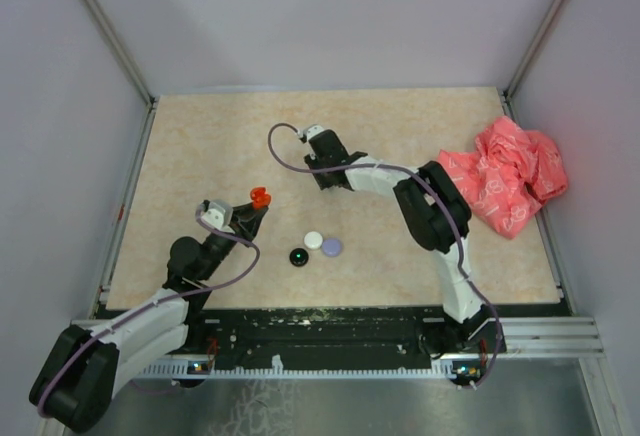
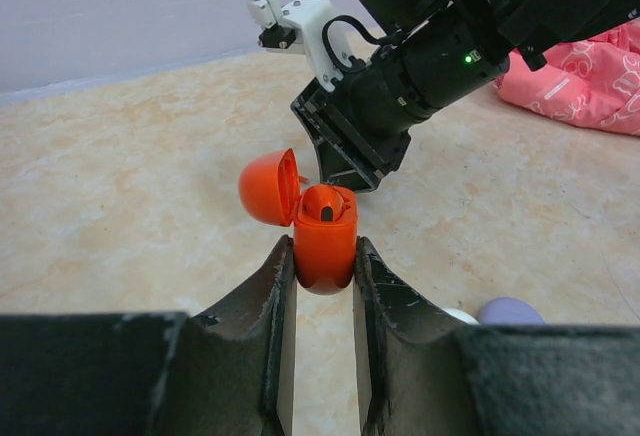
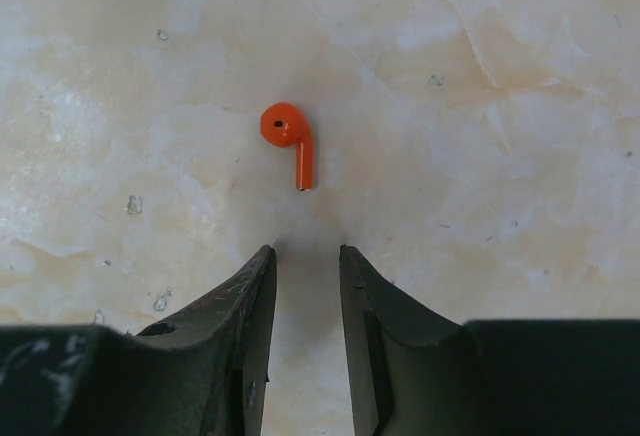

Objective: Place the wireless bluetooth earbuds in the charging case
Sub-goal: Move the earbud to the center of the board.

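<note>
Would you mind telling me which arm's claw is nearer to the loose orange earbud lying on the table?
Right. The right claw sits open with the earbud just ahead of its tips. The left claw is farther off, clamped on the orange case.

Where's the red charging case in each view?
Top external: charging case left of centre, held up by the left claw.
Left wrist: centre frame, lid open, clamped in that claw.
Right wrist: not in it; only a red earbud lying on the table.
Shared landmark: pink bag, at the right edge in the top view and upper right in the left wrist view.
</note>
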`<state>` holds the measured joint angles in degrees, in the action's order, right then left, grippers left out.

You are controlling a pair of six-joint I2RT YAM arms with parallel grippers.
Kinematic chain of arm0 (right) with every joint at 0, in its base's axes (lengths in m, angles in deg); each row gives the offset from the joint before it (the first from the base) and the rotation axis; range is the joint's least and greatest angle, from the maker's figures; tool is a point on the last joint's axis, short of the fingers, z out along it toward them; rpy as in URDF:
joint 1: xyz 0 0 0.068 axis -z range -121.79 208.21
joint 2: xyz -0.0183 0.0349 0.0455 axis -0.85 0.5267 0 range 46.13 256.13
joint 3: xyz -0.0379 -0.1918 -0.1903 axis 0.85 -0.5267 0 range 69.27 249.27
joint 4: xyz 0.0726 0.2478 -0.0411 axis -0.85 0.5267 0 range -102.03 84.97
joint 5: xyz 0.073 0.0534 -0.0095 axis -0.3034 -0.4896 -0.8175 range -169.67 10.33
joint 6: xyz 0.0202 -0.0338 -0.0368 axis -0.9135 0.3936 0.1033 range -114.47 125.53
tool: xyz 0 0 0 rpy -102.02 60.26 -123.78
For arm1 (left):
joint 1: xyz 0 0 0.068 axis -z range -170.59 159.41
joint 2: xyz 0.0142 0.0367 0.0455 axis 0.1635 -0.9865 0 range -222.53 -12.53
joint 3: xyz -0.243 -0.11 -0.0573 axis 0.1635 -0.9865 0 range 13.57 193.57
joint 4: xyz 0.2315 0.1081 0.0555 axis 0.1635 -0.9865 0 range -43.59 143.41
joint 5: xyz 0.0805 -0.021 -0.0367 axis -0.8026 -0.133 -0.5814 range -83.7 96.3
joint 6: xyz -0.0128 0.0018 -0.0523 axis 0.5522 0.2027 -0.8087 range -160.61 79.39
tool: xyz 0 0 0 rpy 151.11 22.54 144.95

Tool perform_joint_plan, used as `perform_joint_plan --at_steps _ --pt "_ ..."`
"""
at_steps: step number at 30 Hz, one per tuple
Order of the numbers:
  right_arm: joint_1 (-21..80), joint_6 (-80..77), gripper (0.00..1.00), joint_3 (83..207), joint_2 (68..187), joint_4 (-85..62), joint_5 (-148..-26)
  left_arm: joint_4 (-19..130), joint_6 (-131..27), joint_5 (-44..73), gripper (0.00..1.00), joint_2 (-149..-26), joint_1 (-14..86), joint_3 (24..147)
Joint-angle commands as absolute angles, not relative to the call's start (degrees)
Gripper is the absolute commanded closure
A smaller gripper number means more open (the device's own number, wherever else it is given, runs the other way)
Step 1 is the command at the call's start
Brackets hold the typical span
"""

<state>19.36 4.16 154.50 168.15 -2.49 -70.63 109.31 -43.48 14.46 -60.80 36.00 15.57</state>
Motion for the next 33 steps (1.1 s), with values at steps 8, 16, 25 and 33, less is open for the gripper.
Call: perform_joint_plan --at_steps 8,16,25,33 --pt "19.9 10.5 0.63 167.0 176.0 3.5 -78.0 110.9 -42.8 15.2 1.0 -60.4 35.8 15.8" --pt "20.2 10.2 0.66 170.8 179.2 6.2 -76.5 110.9 -42.7 15.2 1.0 -60.9 35.8 15.9" --pt "20.8 9.7 0.63 176.5 182.3 8.1 -76.3 111.0 -42.6 15.3 1.0 -61.2 35.8 15.9" --pt "21.0 8.5 0.7 178.4 184.0 10.7 -76.0 111.1 -42.5 15.2 1.0 -61.1 35.7 15.9"
